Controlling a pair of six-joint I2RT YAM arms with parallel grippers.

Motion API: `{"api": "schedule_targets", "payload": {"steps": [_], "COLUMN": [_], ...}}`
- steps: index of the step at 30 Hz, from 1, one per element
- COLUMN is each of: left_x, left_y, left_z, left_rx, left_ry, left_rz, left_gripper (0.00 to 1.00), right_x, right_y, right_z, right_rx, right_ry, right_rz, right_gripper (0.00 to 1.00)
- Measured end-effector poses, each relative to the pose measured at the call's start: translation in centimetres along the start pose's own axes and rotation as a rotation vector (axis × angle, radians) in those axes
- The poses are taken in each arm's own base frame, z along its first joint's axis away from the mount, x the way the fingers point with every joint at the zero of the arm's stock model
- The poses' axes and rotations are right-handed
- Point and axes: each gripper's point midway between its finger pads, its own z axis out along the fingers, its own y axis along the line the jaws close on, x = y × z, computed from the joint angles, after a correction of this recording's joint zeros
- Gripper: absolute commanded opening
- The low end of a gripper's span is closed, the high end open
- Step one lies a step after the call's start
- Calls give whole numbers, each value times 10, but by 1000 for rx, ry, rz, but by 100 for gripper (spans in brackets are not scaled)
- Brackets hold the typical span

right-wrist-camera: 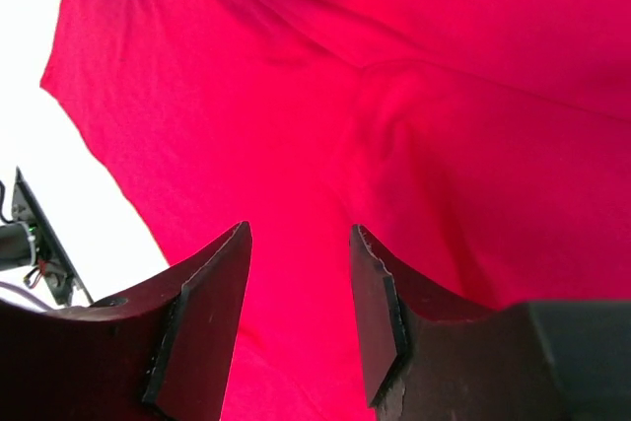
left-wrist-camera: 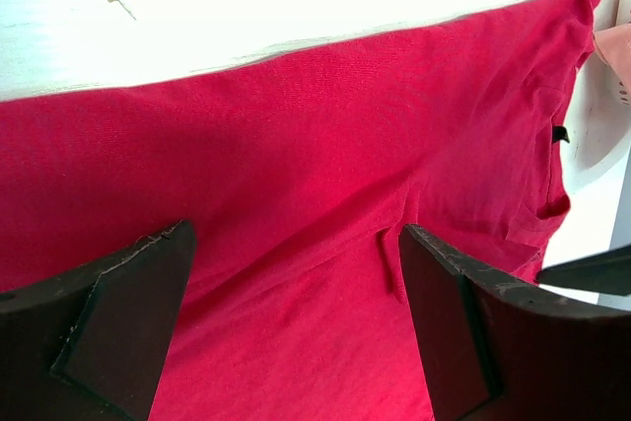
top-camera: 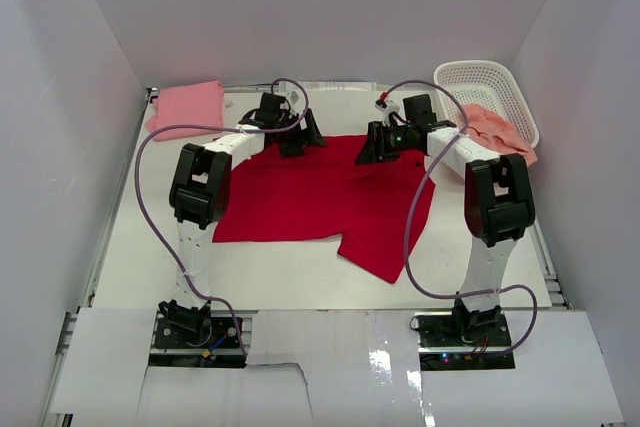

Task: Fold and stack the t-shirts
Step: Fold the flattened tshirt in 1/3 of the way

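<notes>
- Your left tool [left-wrist-camera: 296,244] is spread wide with nothing between its jaws. Its fingers [left-wrist-camera: 108,322] are dark, matte wedges with rough, chipped edges, poised above red cloth.
- Your right tool [right-wrist-camera: 298,244] has its jaws parted by a narrower gap. No cloth is pinched between them, and the flat dark pads are angled over a soft raised fold.
- In the top view, both tools sit at the far edge of the red t-shirt [top-camera: 320,197], the left tool [top-camera: 295,137] towards its left and the right tool [top-camera: 375,147] towards its right.
- The red t-shirt is a fine-knit, bright red cloth spread mostly flat in the middle of the counter [top-camera: 280,267]. One sleeve points towards the near right, and shallow wrinkles run across the body.
- From your left wrist you can see a small black tag [left-wrist-camera: 560,133] by the curved neckline.
- The pink t-shirt [top-camera: 188,107] lies folded into a soft rectangle at the far left corner, well apart from the red one.
- The salmon-peach t-shirt [top-camera: 497,129] is bunched loosely against the near side of the basket [top-camera: 478,64], a white plastic lattice tub with rounded corners at the far right.
- The counter is smooth, white and glossy.
</notes>
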Motion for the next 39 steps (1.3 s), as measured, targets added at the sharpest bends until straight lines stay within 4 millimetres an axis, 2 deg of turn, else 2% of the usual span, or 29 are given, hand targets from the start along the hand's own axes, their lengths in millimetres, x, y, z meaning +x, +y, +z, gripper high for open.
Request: {"api": "schedule_targets", "payload": {"steps": [6, 11, 15, 18, 20, 29, 35, 39], "left_x": [0, 2, 3, 3, 3, 4, 4, 4], "left_y": [0, 0, 1, 1, 1, 1, 1, 1], "left_z": [0, -1, -2, -2, -2, -2, -2, -3], "left_rx": [-1, -6, -8, -8, -8, -9, -10, -13], "left_ry": [2, 7, 11, 12, 12, 15, 15, 20], "left_rz": [4, 13, 20, 20, 20, 18, 18, 19], "left_gripper": [96, 96, 96, 96, 96, 96, 96, 96], "right_x": [9, 20, 21, 26, 35, 83, 97, 90], "right_y": [-17, -40, -54, -57, -54, -17, 1, 13], "right_z": [15, 29, 30, 28, 27, 17, 4, -6], "right_rx": [2, -42, -76, -102, -140, -330, -350, -361], "right_ry": [7, 1, -25, -34, -36, 2, 20, 8], "right_rz": [21, 81, 118, 149, 175, 325, 349, 304], "right_gripper": [51, 51, 51, 51, 51, 50, 50, 50]}}
